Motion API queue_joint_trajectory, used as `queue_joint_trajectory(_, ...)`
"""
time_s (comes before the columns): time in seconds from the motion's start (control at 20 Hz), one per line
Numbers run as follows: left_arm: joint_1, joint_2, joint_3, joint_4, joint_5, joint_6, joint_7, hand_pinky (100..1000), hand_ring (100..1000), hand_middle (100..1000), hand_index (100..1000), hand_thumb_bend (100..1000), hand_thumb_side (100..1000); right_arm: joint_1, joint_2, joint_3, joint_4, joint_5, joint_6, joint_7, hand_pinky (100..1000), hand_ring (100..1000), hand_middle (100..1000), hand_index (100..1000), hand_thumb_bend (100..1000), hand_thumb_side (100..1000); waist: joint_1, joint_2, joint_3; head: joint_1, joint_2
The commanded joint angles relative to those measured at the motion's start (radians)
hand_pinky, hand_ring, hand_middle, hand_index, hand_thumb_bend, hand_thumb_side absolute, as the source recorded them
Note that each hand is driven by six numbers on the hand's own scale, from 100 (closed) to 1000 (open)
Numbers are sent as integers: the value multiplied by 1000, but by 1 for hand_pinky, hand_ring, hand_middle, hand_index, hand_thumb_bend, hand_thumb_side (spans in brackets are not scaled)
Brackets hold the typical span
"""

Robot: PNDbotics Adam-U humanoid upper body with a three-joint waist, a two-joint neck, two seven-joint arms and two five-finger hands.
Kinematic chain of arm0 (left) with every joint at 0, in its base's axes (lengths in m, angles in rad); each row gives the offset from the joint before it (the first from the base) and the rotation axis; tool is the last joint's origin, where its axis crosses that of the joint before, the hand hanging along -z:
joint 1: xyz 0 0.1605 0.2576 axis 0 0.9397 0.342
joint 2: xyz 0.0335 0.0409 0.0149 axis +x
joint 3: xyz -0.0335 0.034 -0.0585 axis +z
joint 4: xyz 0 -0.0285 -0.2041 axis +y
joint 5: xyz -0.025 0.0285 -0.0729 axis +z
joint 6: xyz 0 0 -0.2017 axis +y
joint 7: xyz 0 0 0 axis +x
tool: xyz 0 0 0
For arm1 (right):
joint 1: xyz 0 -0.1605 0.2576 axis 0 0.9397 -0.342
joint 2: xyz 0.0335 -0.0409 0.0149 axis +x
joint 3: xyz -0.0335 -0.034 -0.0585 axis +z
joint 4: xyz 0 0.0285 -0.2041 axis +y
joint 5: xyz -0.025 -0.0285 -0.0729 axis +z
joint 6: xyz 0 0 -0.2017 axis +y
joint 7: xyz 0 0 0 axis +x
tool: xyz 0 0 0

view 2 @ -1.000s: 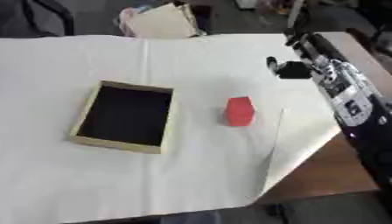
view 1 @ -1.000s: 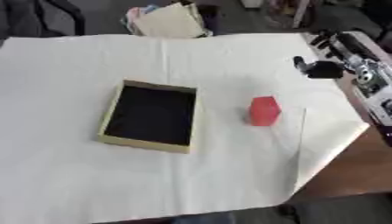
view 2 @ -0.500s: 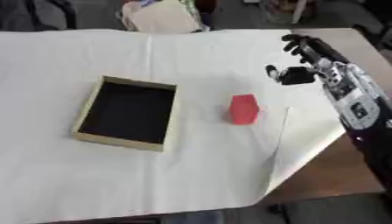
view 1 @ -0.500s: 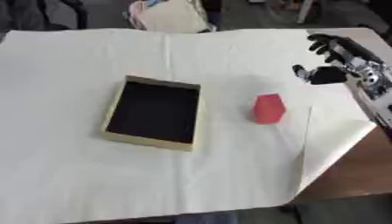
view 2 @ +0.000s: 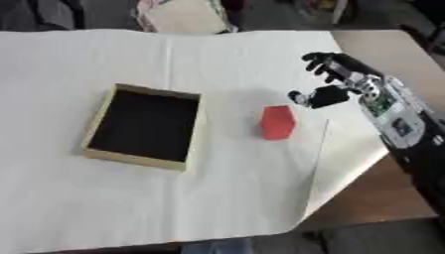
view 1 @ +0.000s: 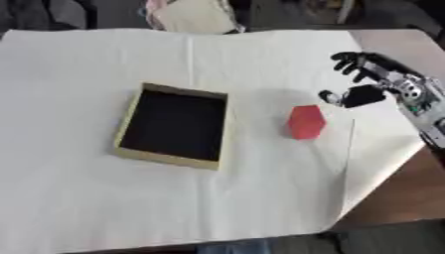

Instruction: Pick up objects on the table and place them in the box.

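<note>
A red block (view 1: 306, 121) stands upright on the white cloth (view 1: 104, 193), right of the box. The box (view 1: 177, 126) is a shallow tan tray with a black inside, and nothing shows in it. My right hand (view 2: 334, 82) hovers just right of and slightly beyond the block, fingers spread and relaxed, thumb pointing toward the block, holding nothing. A small gap separates it from the block. My left hand is out of sight.
The cloth's right edge (view 1: 382, 168) hangs over bare brown table (view 1: 408, 198). A pale bag or bundle (view 1: 191, 16) lies at the far edge, with dark chairs behind it.
My right hand has moved in from the right edge toward the red block and come lower. The camera also shifted a little.
</note>
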Motion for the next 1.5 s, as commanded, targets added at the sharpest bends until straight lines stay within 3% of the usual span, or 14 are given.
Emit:
queue_joint_trajectory(0.05,-10,10,2,-10,3,-2,-4,814,512,585,798,215,465,-21,-46,8,-8,-19,-10,28,759,857,827,980,401,357,-1,-12,1,0,5)
queue_joint_trajectory(0.65,-11,15,3,-9,-1,0,-3,815,513,586,798,215,465,2,-83,30,-53,-67,-18,71,768,866,832,980,452,362,-10,-17,-2,4,5)
queue_joint_trajectory(1.5,-12,17,2,-8,-2,1,-5,815,513,586,798,215,466,19,-84,72,-57,-119,-24,118,765,865,827,979,443,336,-12,-18,-5,5,5)
